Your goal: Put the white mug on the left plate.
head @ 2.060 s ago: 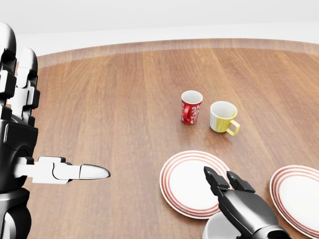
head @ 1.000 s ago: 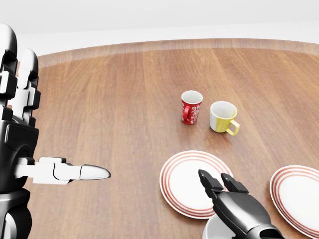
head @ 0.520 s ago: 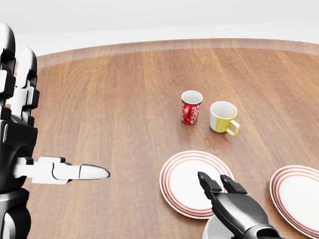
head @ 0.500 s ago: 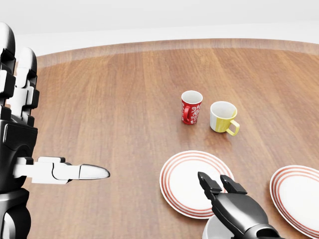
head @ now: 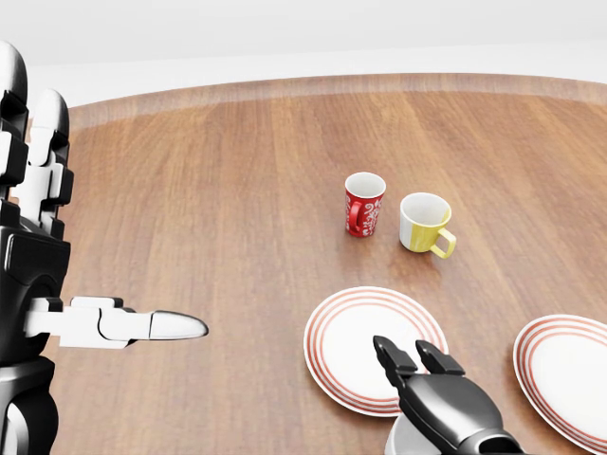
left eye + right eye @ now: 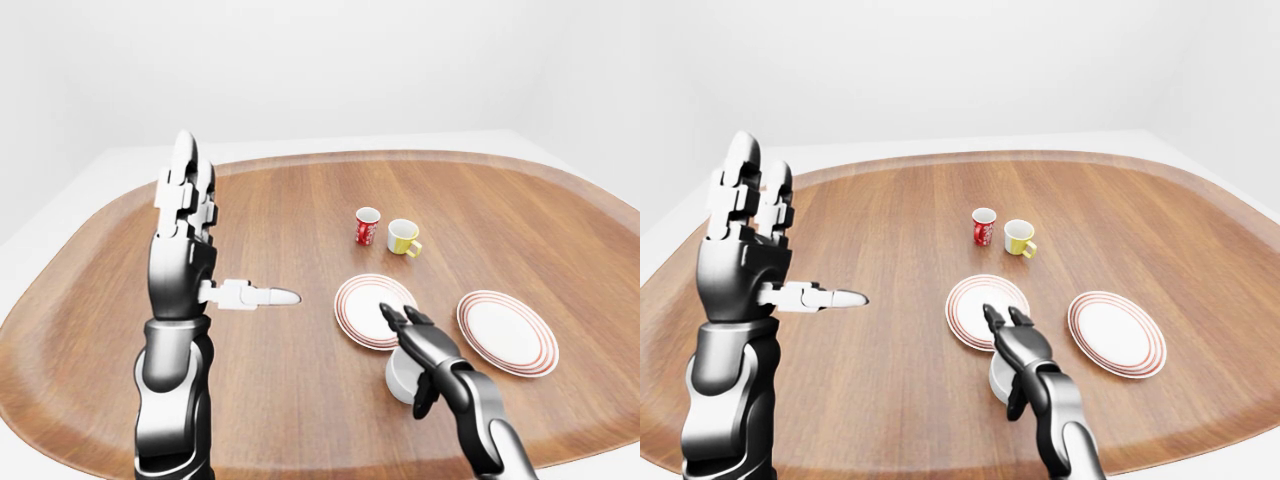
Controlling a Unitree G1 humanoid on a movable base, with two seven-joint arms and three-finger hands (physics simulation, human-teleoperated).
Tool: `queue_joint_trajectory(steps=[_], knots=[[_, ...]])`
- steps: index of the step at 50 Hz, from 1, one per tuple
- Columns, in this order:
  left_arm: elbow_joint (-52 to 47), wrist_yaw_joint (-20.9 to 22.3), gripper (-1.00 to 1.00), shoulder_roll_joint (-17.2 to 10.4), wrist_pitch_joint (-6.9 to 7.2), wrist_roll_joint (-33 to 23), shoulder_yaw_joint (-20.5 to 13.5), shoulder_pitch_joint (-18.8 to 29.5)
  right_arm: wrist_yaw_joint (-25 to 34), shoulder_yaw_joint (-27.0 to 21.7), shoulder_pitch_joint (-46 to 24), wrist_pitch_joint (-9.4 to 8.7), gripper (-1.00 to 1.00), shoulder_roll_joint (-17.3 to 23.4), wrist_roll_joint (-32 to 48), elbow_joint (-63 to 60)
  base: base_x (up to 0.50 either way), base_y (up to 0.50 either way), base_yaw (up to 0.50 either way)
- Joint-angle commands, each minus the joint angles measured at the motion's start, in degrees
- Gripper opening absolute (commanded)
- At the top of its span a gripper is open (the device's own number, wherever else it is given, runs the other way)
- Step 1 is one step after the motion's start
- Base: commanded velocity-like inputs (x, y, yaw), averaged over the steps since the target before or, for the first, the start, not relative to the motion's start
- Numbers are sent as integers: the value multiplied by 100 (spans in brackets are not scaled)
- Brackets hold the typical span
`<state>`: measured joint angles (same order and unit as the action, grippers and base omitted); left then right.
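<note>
I have the right hand (image 6: 425, 345) draped over the white mug (image 6: 404, 375), which stands on the desk (image 6: 300, 390) just below the left plate (image 6: 372, 310) in the left-eye view. Two fingers (image 5: 396, 358) reach out over the plate's near rim, and a third hangs down the mug's side. They don't look curled about the mug yet, and I cannot tell whether they are pressing on it, so I count the grasp as unconfirmed. The mug is not on the plate, so lifting and placing are left to do.

My left hand (image 6: 185, 235) is raised well off to the left, fingers spread, holding nothing.

For room, the left plate is bare, and the path from mug to plate is very short. The right plate (image 6: 507, 332) sits well apart on the right. The red mug (image 6: 367, 226) and the yellow-handled mug (image 6: 403, 237) stand beyond the left plate, clear of the path. The mug stands fairly near the desk's bottom edge, so I'd move it only toward the plate.
</note>
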<state>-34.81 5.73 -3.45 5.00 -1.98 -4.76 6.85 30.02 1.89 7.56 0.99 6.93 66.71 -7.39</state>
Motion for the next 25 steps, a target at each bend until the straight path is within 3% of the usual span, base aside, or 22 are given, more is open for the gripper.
queue_joint_trajectory(steps=[1,25], knots=[[-3,-5,100,-3,0,0,-2,7,-101,30,-22,48,100,21,48,183,0,0,0],[-4,-5,100,-7,0,9,-12,4,-335,103,-37,244,100,71,135,579,0,0,0]])
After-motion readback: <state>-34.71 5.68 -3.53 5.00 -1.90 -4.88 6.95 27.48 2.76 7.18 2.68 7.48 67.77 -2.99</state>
